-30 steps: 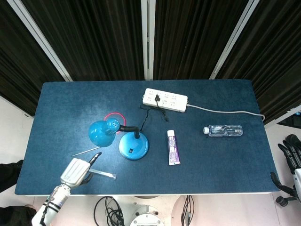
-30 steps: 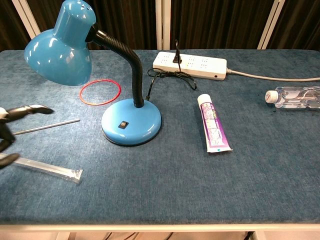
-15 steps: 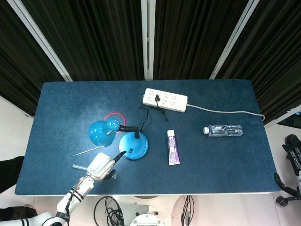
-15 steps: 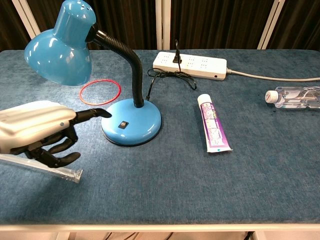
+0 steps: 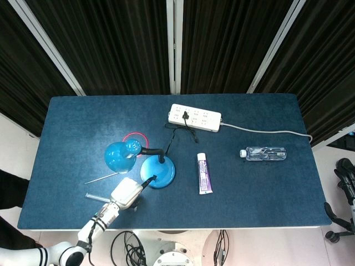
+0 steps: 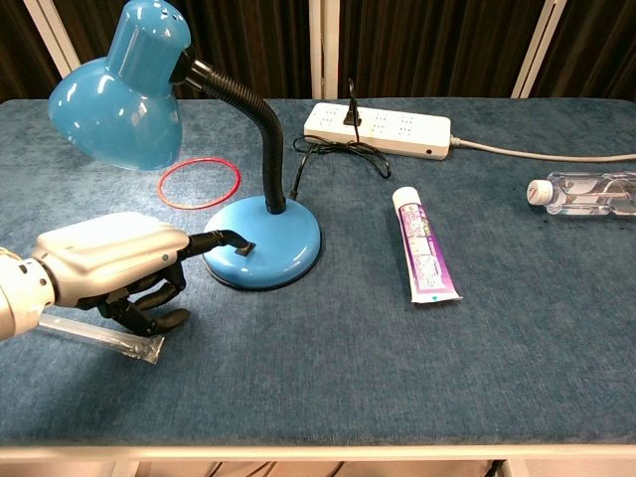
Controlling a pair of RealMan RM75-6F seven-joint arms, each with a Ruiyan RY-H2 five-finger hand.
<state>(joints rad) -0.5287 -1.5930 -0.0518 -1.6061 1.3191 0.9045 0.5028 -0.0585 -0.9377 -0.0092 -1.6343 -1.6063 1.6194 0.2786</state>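
**One finger on the lamp's switch**

One fingertip of the left hand is stretched out and rests on the small dark switch on the base of the blue desk lamp; whether it presses down cannot be told. The other fingers of that hand are curled under the palm with nothing in them, their tips just above the cloth. In the head view the same left hand lies at the near edge of the lamp base, one dark finger reaching onto it.

Right under the curled fingers lies a clear plastic sleeve, slanting along the table. Beyond the hand, past the knuckles, a thin metal rod shows in the head view, and further on a red rubber band lies flat beside the lamp base. The lamp's shade hangs tilted over the table beyond the hand.

Well away from the pointing fingertip, on the far side of the lamp base, lie a purple tube, a white power strip with the lamp's plug in it, and a water bottle on its side.

The right hand hangs off the table's right edge, well apart from everything; its fingers are open.
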